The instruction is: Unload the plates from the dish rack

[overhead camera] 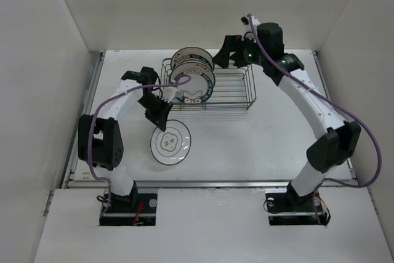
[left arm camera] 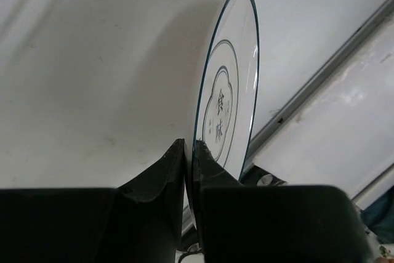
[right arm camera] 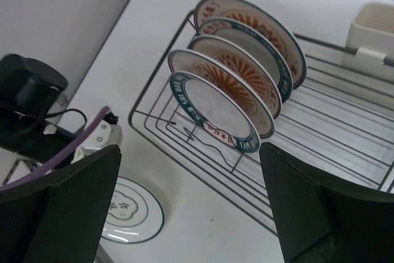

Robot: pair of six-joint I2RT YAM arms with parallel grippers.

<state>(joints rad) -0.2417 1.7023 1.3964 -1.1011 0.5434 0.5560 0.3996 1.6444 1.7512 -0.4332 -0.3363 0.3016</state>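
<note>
The dark wire dish rack (overhead camera: pixel 237 90) stands at the back middle of the table. Several plates (overhead camera: pixel 196 73) stand upright in its left slots; in the right wrist view the front one (right arm camera: pixel 212 110) has a teal rim band and the one behind (right arm camera: pixel 231 78) an orange sunburst. Another white plate (overhead camera: pixel 170 142) with a thin teal ring is held steeply tilted in front of the rack, above the table. My left gripper (overhead camera: pixel 159 114) is shut on its rim (left arm camera: pixel 226 90). My right gripper (overhead camera: pixel 233 50) is open and empty, above the rack's back right.
A cream plastic holder (right arm camera: pixel 377 26) is clipped to the rack's far edge. The rack's right half (right arm camera: pixel 345 133) holds no plates. White walls close in the table on three sides. My left arm (right arm camera: pixel 28 100) reaches in beside the rack's left end.
</note>
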